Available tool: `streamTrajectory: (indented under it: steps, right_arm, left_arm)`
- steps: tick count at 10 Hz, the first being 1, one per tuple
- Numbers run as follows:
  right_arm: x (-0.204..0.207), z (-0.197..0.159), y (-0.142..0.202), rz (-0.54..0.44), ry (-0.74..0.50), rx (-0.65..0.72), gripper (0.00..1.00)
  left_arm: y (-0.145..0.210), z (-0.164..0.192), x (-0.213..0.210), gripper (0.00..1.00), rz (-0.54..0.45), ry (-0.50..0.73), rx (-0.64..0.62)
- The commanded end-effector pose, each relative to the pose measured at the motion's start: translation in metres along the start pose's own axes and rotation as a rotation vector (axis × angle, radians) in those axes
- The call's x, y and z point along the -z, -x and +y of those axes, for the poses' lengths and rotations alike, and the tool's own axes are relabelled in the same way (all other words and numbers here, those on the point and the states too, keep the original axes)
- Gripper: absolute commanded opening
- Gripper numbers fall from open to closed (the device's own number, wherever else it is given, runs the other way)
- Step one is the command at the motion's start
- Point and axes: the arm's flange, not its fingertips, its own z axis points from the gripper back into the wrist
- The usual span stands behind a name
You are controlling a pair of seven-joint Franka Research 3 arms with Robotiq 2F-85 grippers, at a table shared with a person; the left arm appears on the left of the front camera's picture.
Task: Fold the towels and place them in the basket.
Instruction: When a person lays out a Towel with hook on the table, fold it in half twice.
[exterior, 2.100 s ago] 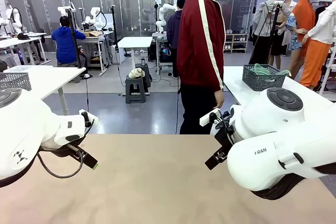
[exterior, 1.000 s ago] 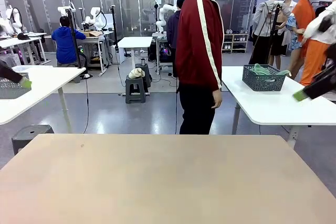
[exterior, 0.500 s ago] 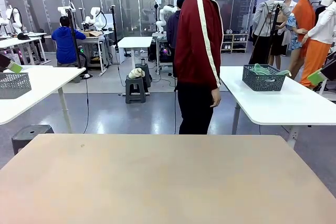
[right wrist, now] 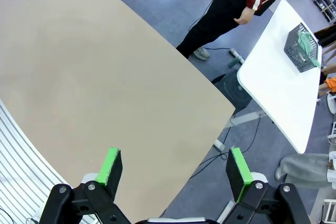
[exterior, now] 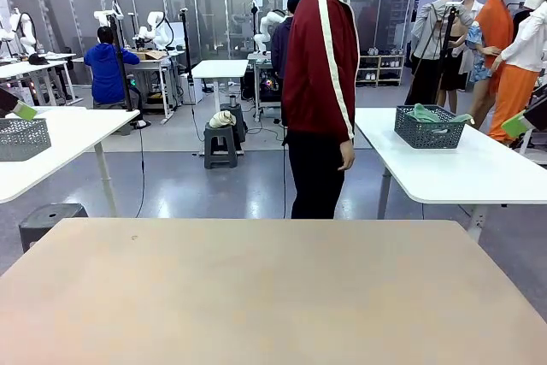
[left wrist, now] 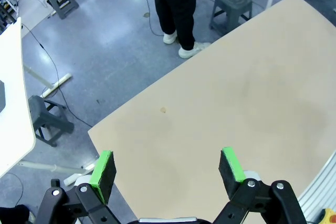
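Both arms have swung up and out from over the desk since a couple of seconds back. The left jaws stand wide apart, green pads (left wrist: 103,174) holding nothing, high above the bare tan desk (left wrist: 252,93). The right jaws gape just the same, clear of everything, over the desk's other end. Nothing to fold lies under either pair. The towels (right wrist: 306,43) sit heaped in the basket (right wrist: 294,52), well apart from the right jaws. They are ahead of them, past the desk's far corner and across a strip of floor, on a white table (right wrist: 273,93). From the left jaws they lie farther yet, beyond the person (exterior: 320,83). I'd judge the right arm the nearer one, though the person's hand (right wrist: 243,18) is nearer still. As far as I can tell, the basket's long side faces the desk.
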Motion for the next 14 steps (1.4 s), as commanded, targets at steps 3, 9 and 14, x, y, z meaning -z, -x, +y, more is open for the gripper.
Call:
streamTrajectory:
  steps: [3, 9, 14]
  right_arm:
    - [-0.023, 0.007, -0.002, 0.042, -0.039, -0.028, 1.00]
    - [-0.153, 0.007, -0.011, 0.040, -0.022, -0.038, 1.00]
    - [-0.189, 0.039, -0.020, 0.044, -0.028, -0.014, 1.00]
  left_arm:
    - [-0.003, 0.007, -0.036, 1.00, 0.058, -0.029, 0.029]
    - [-0.017, 0.020, -0.155, 1.00, 0.066, 0.035, -0.014]
    - [-0.022, -0.023, -0.226, 1.00, -0.011, 0.029, 0.065]
